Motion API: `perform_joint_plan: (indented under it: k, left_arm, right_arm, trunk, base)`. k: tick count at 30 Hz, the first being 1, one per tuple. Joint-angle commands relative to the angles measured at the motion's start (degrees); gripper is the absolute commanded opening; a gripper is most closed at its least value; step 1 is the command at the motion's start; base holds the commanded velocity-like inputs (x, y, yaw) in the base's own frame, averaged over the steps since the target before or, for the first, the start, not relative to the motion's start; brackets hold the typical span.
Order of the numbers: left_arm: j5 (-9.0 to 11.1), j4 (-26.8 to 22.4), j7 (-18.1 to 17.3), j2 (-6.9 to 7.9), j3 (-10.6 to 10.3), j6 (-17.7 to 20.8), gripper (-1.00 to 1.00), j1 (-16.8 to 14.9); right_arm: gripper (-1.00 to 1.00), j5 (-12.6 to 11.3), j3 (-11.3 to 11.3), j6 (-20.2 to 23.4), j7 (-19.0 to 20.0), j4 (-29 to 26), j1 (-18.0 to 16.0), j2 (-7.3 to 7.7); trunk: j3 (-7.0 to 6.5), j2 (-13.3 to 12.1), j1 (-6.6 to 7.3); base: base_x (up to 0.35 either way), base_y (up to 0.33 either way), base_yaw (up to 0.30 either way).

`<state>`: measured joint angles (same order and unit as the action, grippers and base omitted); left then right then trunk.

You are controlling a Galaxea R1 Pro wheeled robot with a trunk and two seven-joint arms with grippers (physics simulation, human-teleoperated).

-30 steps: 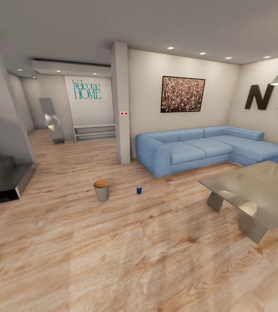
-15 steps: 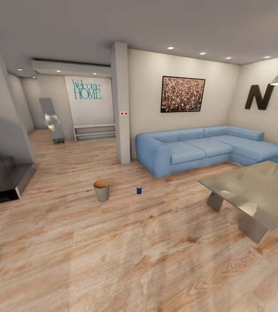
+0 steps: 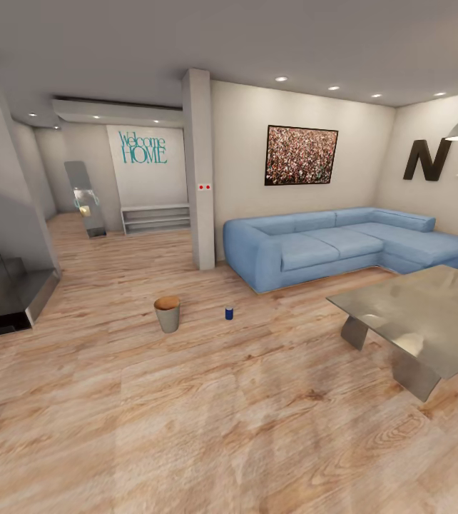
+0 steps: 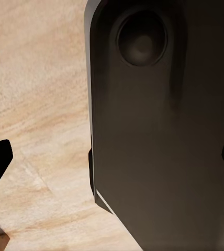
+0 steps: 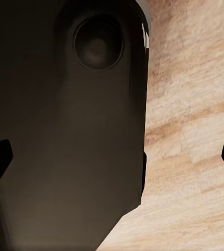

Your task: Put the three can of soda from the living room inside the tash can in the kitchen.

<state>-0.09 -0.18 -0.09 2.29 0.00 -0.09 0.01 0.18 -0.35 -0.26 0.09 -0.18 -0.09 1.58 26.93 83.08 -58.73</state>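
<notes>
Room: I am looking across the living room's pale wood plank floor [image 3: 207, 414].
Blue can: one dark blue can of soda [image 3: 229, 313] stands upright on the planks, out in the open middle of the floor, in front of the sofa's left end.
Bin: the trash can [image 3: 167, 314], grey outside with a tan-brown rim, stands upright on the floor just left of the blue can, apart from it.
Sofa: the light blue corner sofa [image 3: 343, 244] runs along the far wall and turns at the right corner.
Table: the grey low table [image 3: 429, 321] sits at the right edge of the floor, nearer to me than the sofa.
Wall: a large black N [image 3: 424, 160] hangs on the right wall.
My left gripper [image 4: 112, 159]: both dark fingertips show at opposite edges of the wrist view, spread wide with nothing between them; a dark robot body panel [image 4: 159, 130] and floor lie beyond.
My right gripper [image 5: 112, 157]: fingertips likewise spread wide and empty, over a dark robot body panel and planks.
</notes>
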Motion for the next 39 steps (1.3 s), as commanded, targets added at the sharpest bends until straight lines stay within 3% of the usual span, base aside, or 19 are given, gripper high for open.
perform_joint_plan:
  k: [1, 39]
  left_arm:
    - [0.00, 0.00, 0.00, 0.00, 0.00, 0.00, 1.00, 0.02]
    - [0.00, 0.00, 0.00, 0.00, 0.00, 0.00, 1.00, 0.00]
  right_arm:
    - [1.00, 0.00, 0.00, 0.00, 0.00, 0.00, 0.00, 0.00]
    - [1.00, -0.01, 0.00, 0.00, 0.00, 0.00, 0.00, 0.00]
  trunk:
    - [0.00, 0.00, 0.00]
    - [0.00, 0.00, 0.00]
  base:
    - [0.000, 0.000, 0.000]
    - [0.000, 0.000, 0.000]
